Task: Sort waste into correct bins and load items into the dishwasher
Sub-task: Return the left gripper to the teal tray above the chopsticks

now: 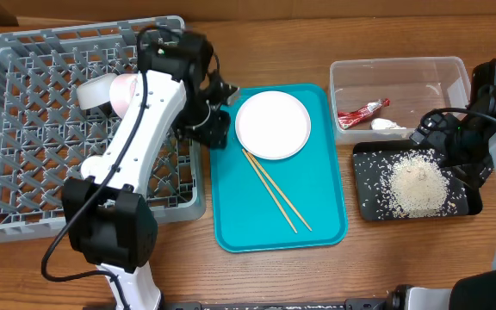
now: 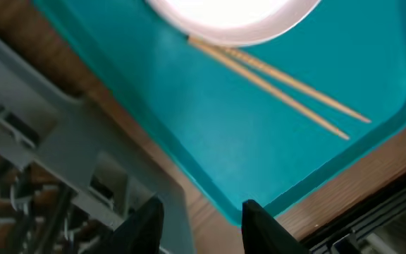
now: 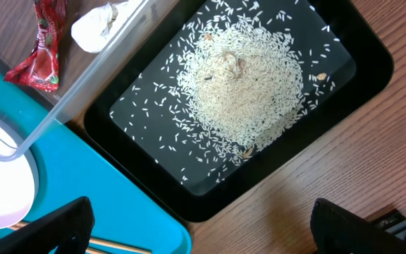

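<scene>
- Step in hand, as I judge it: loading. The waste looks sorted and the dishes are part done.
- Crinkled red-and-white wrapper [image 1: 360,114] and crumpled white scrap [image 1: 387,126] lie at the near wall of the clear tub [image 1: 403,73]. The loose rice [image 1: 416,185] is heaped mid black tray [image 1: 368,207].
- A glossy round plate [image 1: 272,125] sits at the teal tray's [image 1: 317,215] far end. The thin wooden chopsticks [image 1: 275,189] slant from under its rim toward the tray's near right corner.
- A white vessel [image 1: 97,93] lies in the grey lattice dish rack [image 1: 24,129], near the far edge.
- Left gripper [image 2: 201,226]: fingers apart, nothing between them, over the teal tray's left edge.
- Right gripper [image 3: 210,226]: spread wide and empty, above the black tray.
- Next move probably calls for a rim pinch on the plate. It is smooth and could slip.
</scene>
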Robot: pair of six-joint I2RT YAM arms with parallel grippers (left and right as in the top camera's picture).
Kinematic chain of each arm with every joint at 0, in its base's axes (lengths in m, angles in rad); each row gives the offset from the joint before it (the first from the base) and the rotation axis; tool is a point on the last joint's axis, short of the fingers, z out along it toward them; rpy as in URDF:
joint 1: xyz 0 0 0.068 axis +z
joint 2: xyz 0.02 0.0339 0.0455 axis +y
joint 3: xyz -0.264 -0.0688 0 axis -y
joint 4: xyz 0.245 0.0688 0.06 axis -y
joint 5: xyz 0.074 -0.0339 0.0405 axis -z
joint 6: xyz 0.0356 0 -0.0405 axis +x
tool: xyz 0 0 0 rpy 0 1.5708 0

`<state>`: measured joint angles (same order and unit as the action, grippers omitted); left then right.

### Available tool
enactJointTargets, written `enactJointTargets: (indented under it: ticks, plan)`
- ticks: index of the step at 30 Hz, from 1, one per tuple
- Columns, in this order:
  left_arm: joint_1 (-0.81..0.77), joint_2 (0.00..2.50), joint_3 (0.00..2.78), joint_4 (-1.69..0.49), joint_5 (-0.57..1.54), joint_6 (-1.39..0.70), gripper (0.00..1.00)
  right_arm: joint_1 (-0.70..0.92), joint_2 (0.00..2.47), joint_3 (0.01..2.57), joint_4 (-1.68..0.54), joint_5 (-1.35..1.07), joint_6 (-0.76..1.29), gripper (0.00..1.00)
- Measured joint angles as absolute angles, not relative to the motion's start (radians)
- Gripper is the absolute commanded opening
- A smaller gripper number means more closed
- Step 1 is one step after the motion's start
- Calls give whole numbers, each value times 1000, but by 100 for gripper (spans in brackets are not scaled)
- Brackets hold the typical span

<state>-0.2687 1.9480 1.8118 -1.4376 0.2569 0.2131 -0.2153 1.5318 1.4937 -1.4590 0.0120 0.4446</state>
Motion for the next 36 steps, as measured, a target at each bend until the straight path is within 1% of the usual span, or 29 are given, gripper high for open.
enactJointTargets:
  ticks: [6,10,13,20,27,29,30,32,34,36]
  plan:
    - [-268,1949,1653,-1424,213,131,40,-215,1532,1494,-1460,12,444,100]
    - [-268,1949,1564,-1406,200,106,38,-215,1532,1494,-1461,12,444,100]
    - [-271,1949,1515,-1410,180,80,39,-215,1532,1494,-1461,14,444,100]
    - [-271,1949,1494,-1413,137,43,41,-215,1532,1494,-1463,15,444,100]
    - [-272,1949,1501,-1369,134,32,43,-215,1532,1494,-1463,15,443,100]
    - [-278,1949,1530,-1369,133,32,45,-215,1532,1494,-1463,15,444,100]
    - [-283,1949,1563,-1368,133,32,48,-215,1532,1494,-1464,15,444,100]
    - [-303,1949,1659,-1362,130,31,49,-215,1532,1494,-1464,15,443,100]
    - [-327,1948,1738,-1322,130,32,56,-215,1532,1494,-1464,15,443,100]
    - [-354,1945,1777,-1253,130,34,59,-215,1532,1494,-1464,15,443,100]
